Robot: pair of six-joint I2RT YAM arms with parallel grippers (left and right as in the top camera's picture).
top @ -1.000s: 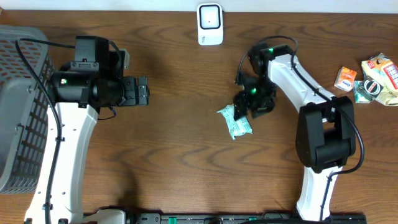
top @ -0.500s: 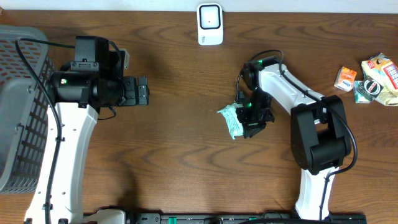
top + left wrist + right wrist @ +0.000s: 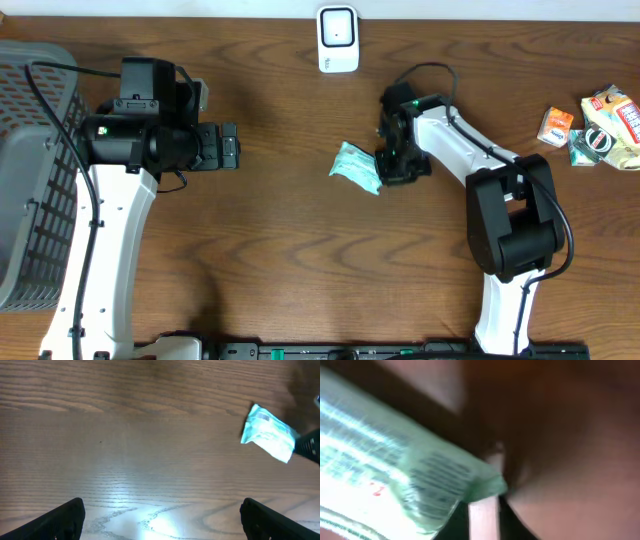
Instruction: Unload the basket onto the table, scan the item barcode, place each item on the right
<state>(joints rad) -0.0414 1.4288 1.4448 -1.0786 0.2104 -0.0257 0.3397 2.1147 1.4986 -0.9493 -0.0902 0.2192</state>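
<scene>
Right tool point(image 3: 382, 165): slightly open at the right end of a teal packet point(image 3: 353, 165), frame centre, below the white scanner point(image 3: 338, 38) at top centre; left tool point(image 3: 230, 147): spread wide, holding nothing, centre-left over the brown desk point(image 3: 280, 250).

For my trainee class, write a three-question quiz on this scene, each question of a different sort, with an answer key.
1. True or false: the left gripper is shut on the pale green plastic packet.
2. In the overhead view, the white box-shaped scanner stands: A) at the top edge; B) in the middle; C) at the bottom edge.
3. Which gripper is at the packet?
Key: 1 false, it is open and well apart from the packet; 2 A; 3 the right gripper.
</scene>
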